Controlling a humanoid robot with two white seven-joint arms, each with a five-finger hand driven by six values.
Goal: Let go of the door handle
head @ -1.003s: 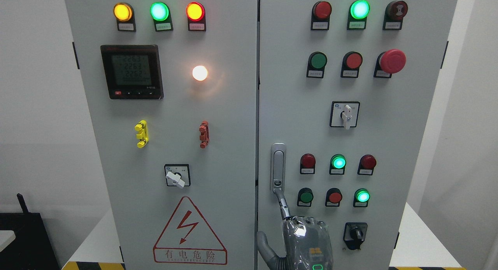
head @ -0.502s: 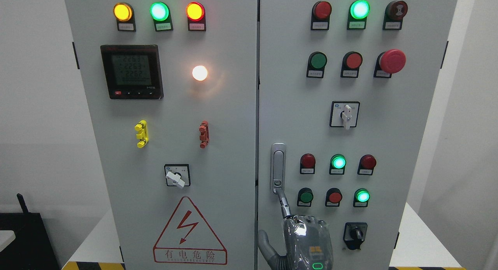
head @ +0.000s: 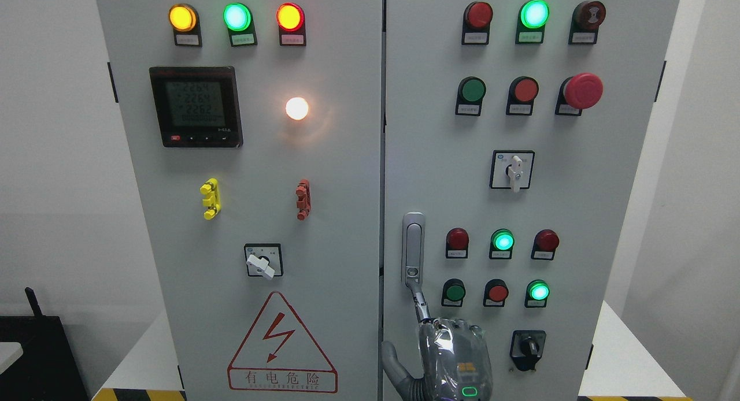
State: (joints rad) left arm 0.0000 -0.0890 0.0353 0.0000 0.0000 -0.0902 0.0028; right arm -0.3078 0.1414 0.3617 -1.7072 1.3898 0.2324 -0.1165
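Door handle upright, long axis vertical, right hand forefinger extended touching its base, gripping nothing

Hand: cut off by the lower edge; wrist and arm out of frame; it is the right hand.
Fingers: one extended finger and the thumb show; the others lie behind the wrapped back of the hand.
Door handle: its lower tip is covered by the fingertip; actual contact cannot be told.
Cabinet: top and base run past the frame.
Meter display: digits blurred, only partly legible.
Button labels: print too small to read.
Warning sign: complete, though the striped floor tape below it is clipped.
Black object: lower left, cropped and unidentifiable.
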